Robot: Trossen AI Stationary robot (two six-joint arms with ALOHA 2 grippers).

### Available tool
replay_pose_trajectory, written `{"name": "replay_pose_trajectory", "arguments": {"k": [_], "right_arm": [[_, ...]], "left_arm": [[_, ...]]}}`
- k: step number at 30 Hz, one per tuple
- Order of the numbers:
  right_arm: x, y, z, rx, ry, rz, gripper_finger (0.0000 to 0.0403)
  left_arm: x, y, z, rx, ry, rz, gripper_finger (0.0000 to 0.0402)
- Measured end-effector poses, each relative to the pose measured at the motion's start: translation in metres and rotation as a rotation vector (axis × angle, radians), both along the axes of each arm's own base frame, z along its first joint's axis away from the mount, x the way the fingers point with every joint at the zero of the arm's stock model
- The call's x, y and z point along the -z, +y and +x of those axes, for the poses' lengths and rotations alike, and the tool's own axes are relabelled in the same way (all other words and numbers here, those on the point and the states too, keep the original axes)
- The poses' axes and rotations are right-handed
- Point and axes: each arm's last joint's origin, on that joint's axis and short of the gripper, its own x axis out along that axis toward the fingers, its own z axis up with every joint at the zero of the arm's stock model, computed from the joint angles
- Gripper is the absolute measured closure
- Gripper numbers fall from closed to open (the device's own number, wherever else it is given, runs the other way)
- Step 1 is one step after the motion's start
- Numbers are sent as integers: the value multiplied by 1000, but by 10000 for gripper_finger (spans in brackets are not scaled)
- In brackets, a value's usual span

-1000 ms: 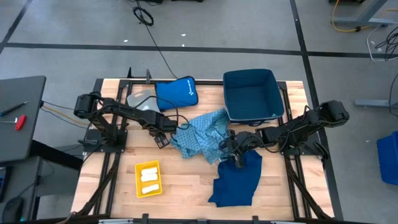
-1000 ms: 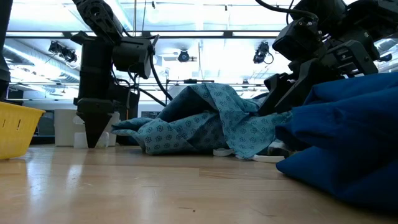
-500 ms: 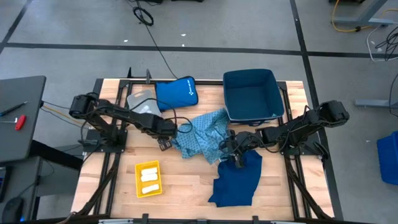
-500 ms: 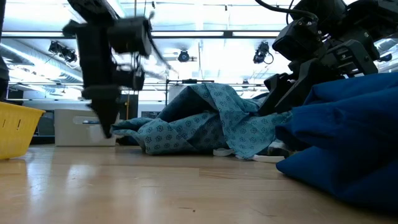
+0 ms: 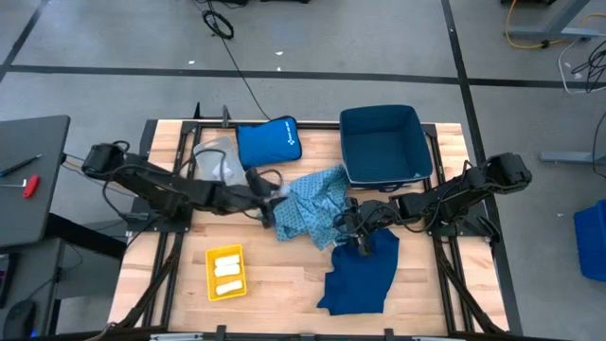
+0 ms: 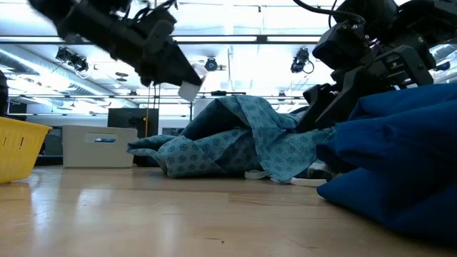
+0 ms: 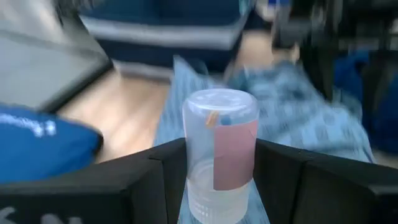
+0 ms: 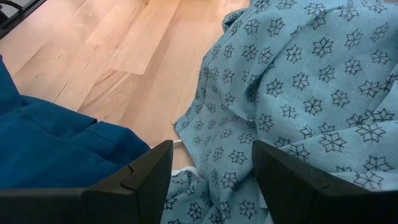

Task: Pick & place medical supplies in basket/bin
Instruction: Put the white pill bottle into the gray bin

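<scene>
Left fingers clamping clear vial, cap inward, lengthwise between them

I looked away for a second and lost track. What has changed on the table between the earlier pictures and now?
The left gripper has lifted off the table and swung toward the light-blue patterned garment, now tilted and shut on a clear vial, which it carries above the wood. The right gripper stayed open, low at the navy garment; the cloths, yellow tray and blue bin have not moved.

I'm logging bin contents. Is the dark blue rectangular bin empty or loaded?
Empty: in the high view the dark blue rectangular bin shows only its bare floor, nothing inside.
</scene>
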Motion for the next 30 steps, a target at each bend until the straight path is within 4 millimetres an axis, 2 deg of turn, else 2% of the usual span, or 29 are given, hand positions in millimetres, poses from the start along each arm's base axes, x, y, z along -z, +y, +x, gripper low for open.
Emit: {"name": "replay_pose_trajectory", "arguments": {"k": [3, 7, 17, 24, 30], "right_arm": [[0, 0, 0, 0, -4, 1, 174], [-1, 0, 1, 1, -12, 2, 174], [-4, 0, 3, 2, -46, 9, 174], [-4, 0, 3, 1, -49, 9, 174], [-4, 0, 3, 1, -49, 9, 174]], "left_arm": [[11, 7, -12, -46, -118, 16, 247], [22, 13, -29, -194, -141, 72, 247], [18, 26, -68, -551, -97, 171, 247], [27, 43, -94, -713, -47, 82, 247], [40, 54, -102, -754, 51, -36, 247]]}}
